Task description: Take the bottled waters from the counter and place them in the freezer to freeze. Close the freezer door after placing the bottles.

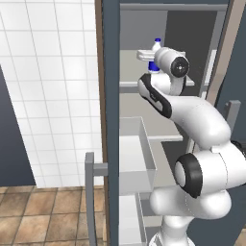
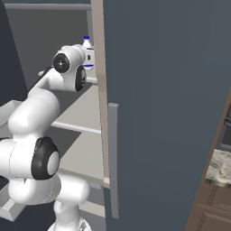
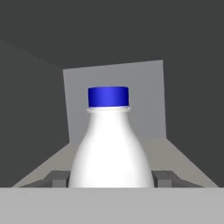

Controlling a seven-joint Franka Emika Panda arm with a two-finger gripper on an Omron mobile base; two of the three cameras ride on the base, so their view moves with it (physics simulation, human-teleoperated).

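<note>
**Blue-capped bottle at the freezer shelf, grip not yet let go**

The tool [image 3: 112, 179] pinches the blue-capped bottle [image 3: 111, 144] low on its body: in the hand view a dark fingertip [image 3: 56, 178] sits tight against each flank of the white bottle, which stands upright and faces the camera squarely. In the left base view the same bottle [image 1: 156, 47] peeks out above the arm's wrist, and in the right base view its blue cap and label band [image 2: 87, 49] show just past the wrist.

Outward from the tool lies the pale grey upper shelf [image 1: 129, 60] of the freezer [image 2: 40, 36]. The bottle is held over this shelf, just inside its front edge and far from the grey back wall. Whether its base already touches the shelf cannot be told, since the arm and the lower border of the hand view hide it.

Below, a white bin [image 1: 137, 158] stands pulled forward from a lower shelf. The freezer door [image 2: 167, 103] stands wide open, its flat blue-grey panel and grey bar handle [image 2: 113, 158] to the right of the opening. A strip of the bench [image 2: 219, 167] appears beyond the door's far edge.

As a judgement of progress: this bottle is at the placing step, carried in but not released. No red-capped bottle is visible on the parts of the shelves that show, so its delivery cannot be confirmed. Releasing, withdrawing the arm, and shutting the door are all left.
</note>
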